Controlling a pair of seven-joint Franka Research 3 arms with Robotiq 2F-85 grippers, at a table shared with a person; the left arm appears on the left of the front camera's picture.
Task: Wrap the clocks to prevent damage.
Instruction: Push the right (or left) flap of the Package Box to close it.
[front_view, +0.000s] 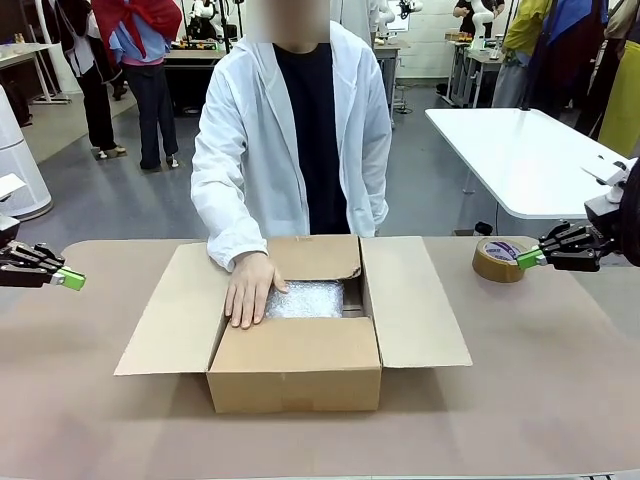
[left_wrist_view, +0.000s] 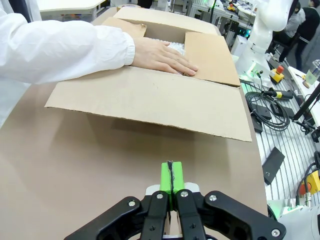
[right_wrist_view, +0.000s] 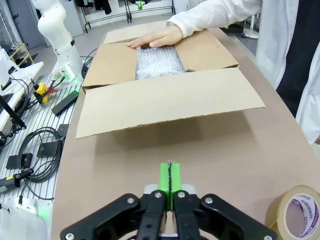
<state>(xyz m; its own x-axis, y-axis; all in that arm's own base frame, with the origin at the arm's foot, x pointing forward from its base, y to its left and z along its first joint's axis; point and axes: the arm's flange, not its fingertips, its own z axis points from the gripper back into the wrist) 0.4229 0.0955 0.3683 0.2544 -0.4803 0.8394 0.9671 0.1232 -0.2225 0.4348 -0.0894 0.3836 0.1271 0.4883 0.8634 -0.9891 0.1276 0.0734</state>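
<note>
Clocks (front_view: 305, 298): down inside the cardboard box (front_view: 295, 375), one pillow-like bundle swaddled in whitish bubble wrap, no dial peeking through.
Person's hand (front_view: 248, 290): flat, palm down, fingers together, laid at the left side of the opening right by the bundle. It is resting rather than gripping, and whether it presses on wrap or cardboard is hard to call.
Left gripper (front_view: 72, 279): out by the left end of the table (front_view: 100, 420), well apart from the box, green pads pressed together with nothing between them.
Right gripper (front_view: 528, 259): hovering on the right, pads closed on nothing, tips just beside the tape roll (front_view: 503, 259).
Flaps: near and far ones folded inward, with the two side flaps splayed wide over the tabletop.
Done so far: the wrapping looks complete, with the bundle fully covered and already boxed.
Left to do: as I read it, very little of the wrapping itself. Perhaps folding the side flaps down and taping, if that counts, since the roll lies flat on the table and no tape shows on the box.
</note>
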